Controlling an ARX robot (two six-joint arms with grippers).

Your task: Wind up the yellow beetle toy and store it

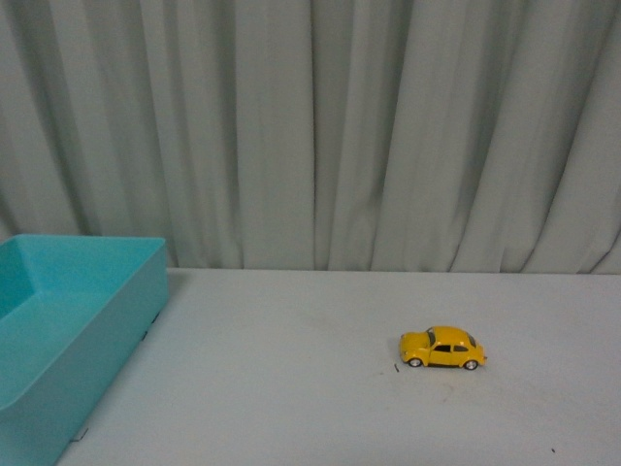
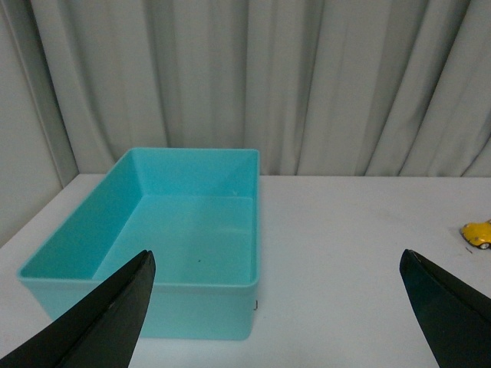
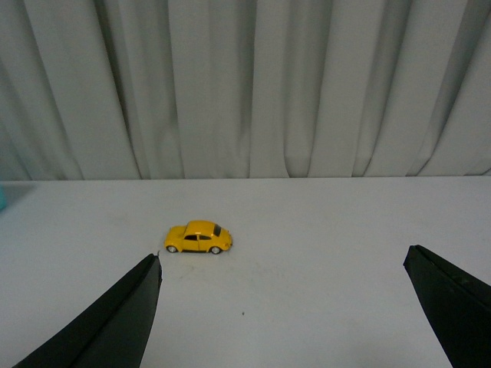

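Our left claw (image 2: 276,318) hangs with its dark jaws spread wide and nothing between them. Our right claw (image 3: 280,310) is held the same way, jaws wide apart and empty.

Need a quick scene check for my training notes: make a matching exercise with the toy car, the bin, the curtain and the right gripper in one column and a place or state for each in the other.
Column one:
1. yellow beetle toy
2. turquoise bin
3. curtain
4. right gripper

Column two:
A. hangs behind the table
B. open, holding nothing
C. stands on its wheels on the table, untouched
D. sits at the table's left side, no toy inside

Pairs: 1-C, 2-D, 3-A, 4-B
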